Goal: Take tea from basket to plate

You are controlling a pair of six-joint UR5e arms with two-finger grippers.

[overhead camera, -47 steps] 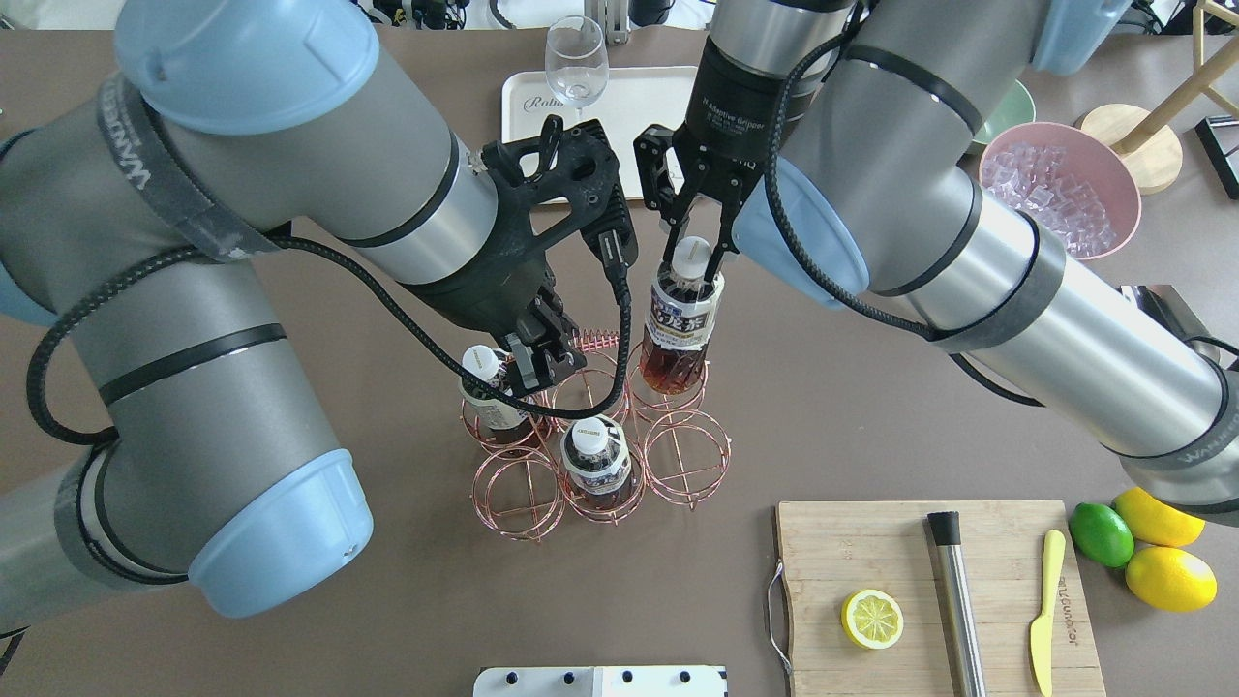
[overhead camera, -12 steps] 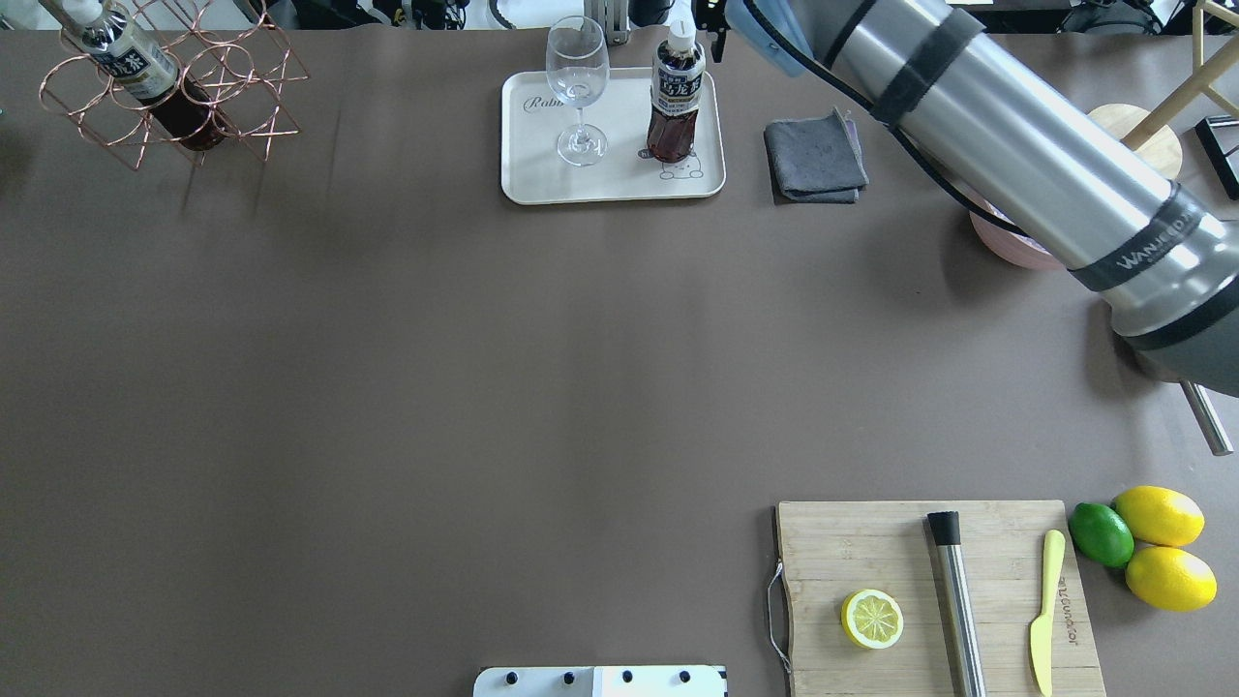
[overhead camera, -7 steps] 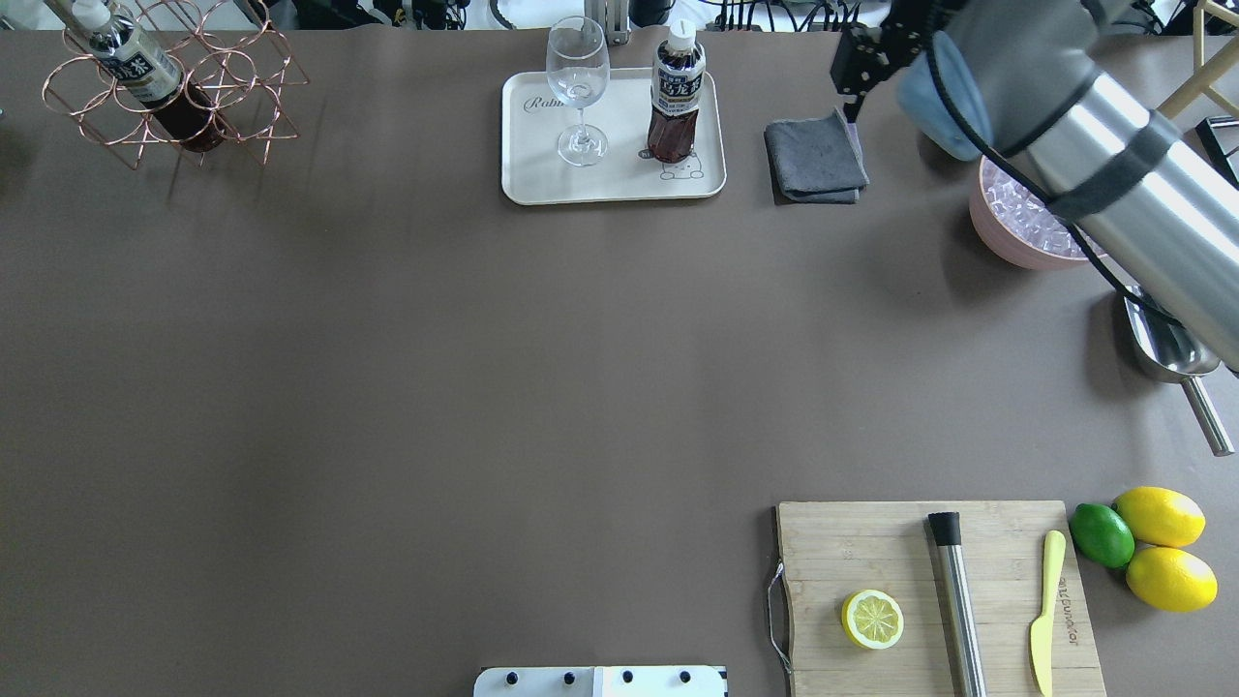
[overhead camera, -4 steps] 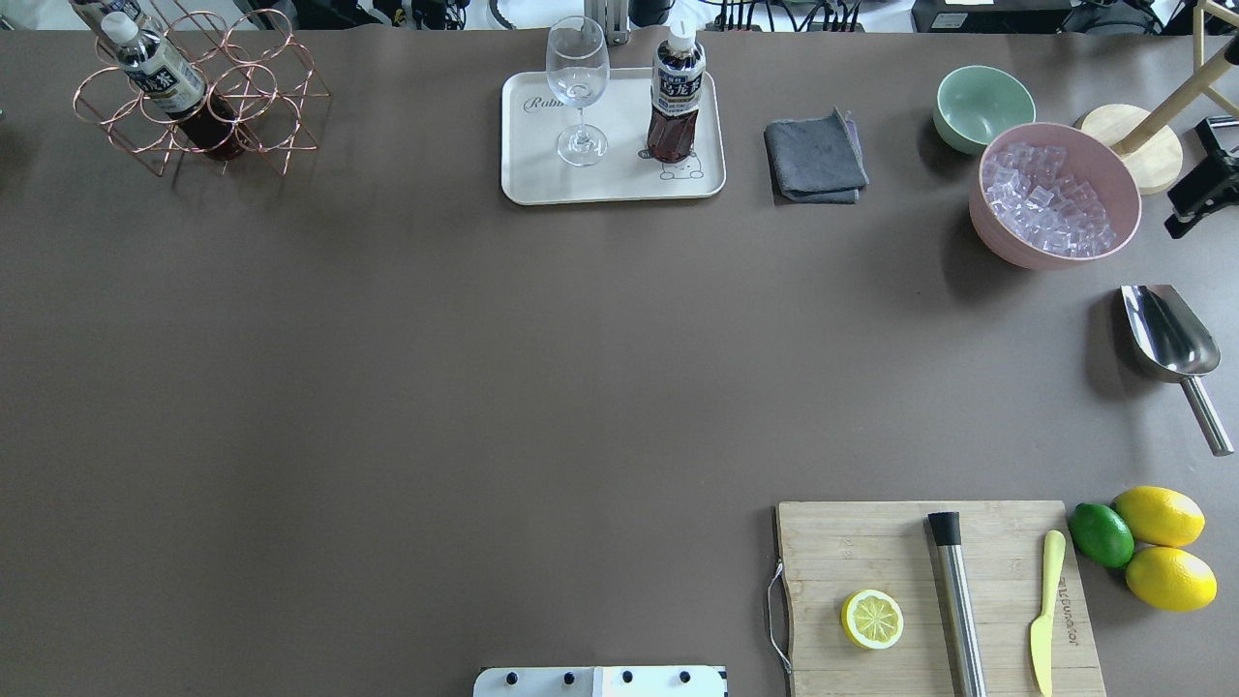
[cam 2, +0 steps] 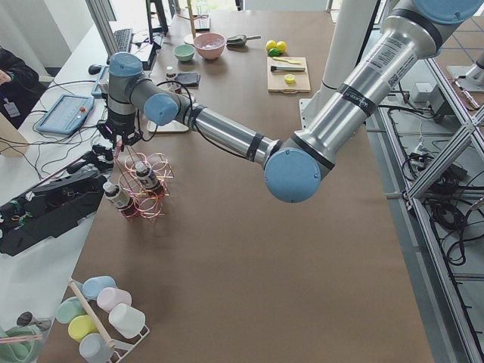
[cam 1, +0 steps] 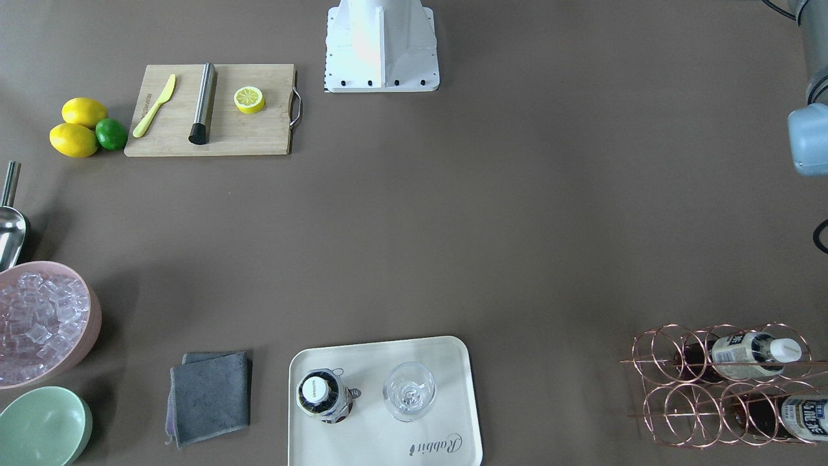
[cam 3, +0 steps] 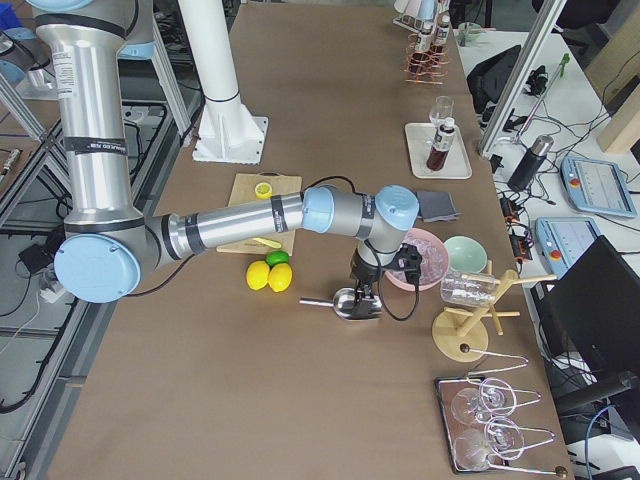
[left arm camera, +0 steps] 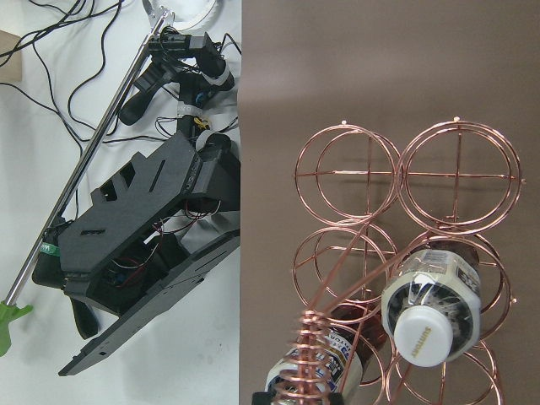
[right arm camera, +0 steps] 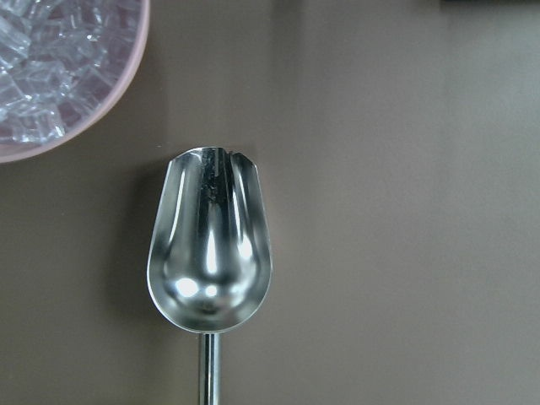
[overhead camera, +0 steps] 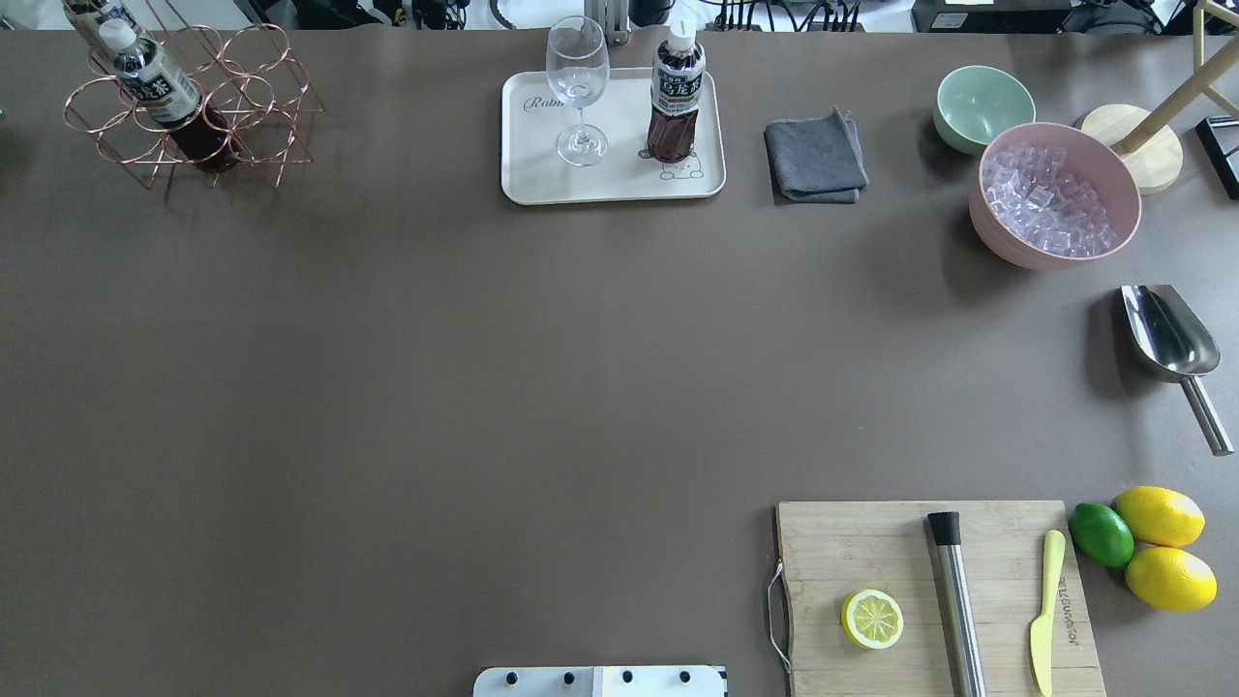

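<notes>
Overhead exterior: tea (overhead camera: 676, 97) upright near plate (overhead camera: 619, 190) edge (left fingers (cam 2: 123, 139), right fingers (cam 3: 362, 288): cannot tell).

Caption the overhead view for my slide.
Brown tea bottle and wine glass stand on cream rectangular tray; copper wire rack at far left.

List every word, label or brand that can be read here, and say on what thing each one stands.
"Rabbit": script print on the cream tray.
Tea bottle on that tray: large label characters, too blurred to read surely.
Bottles in the wire rack: same kind of label, too small to read.
Cutting board: engraved lettering beside the yellow knife, too small to read.
</notes>
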